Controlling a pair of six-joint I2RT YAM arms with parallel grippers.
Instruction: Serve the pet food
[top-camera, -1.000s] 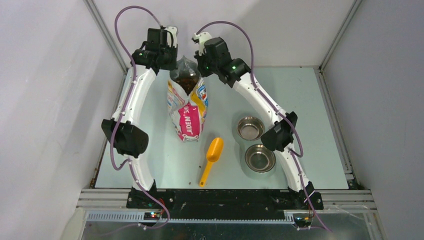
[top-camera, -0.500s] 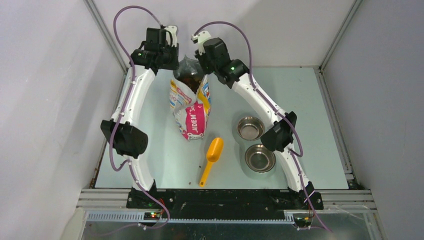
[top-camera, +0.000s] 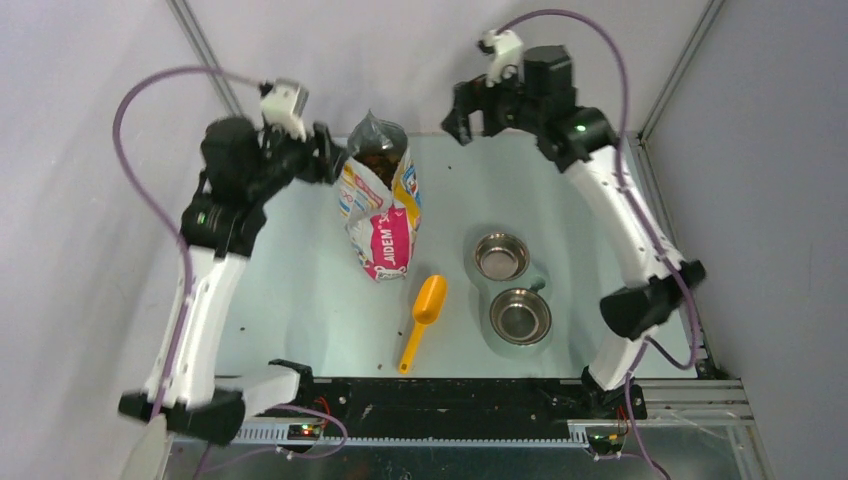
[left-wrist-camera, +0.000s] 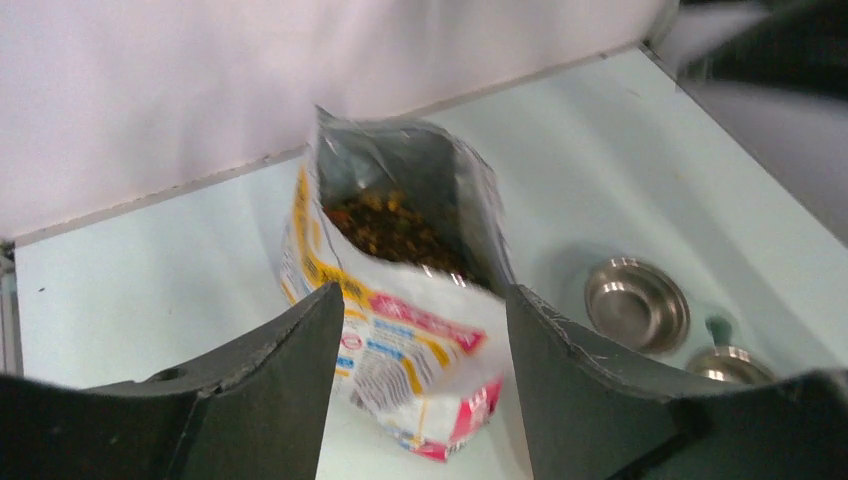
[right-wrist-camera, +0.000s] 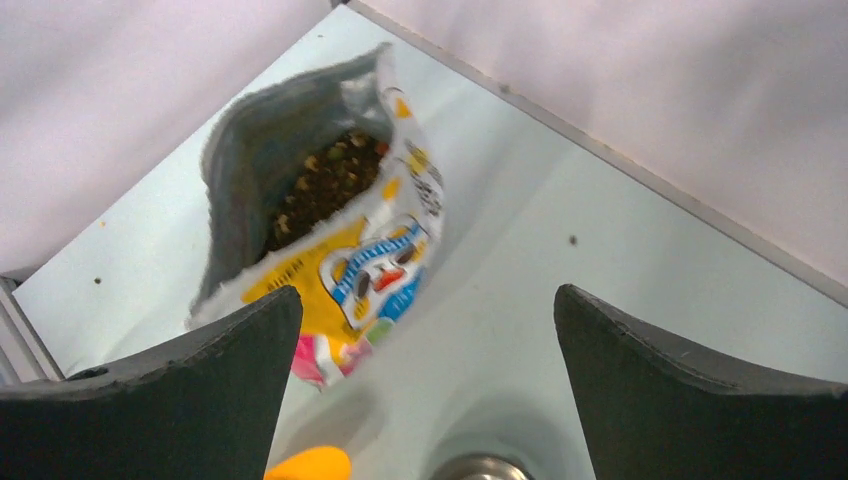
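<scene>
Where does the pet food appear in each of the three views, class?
Top external: pet food at upper centre, inside the mouth of the printed bag.
Left wrist: pet food at centre, inside the bag's mouth.
Right wrist: pet food at upper left, inside the bag's mouth.
Shared landmark: the printed bag, open in all three.

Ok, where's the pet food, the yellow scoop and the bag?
pet food (left-wrist-camera: 390, 228): left wrist view, middle of the heap in the bag.
yellow scoop (top-camera: 431, 298): top view, its cup.
bag (top-camera: 387, 245): top view, pink front panel.
</scene>
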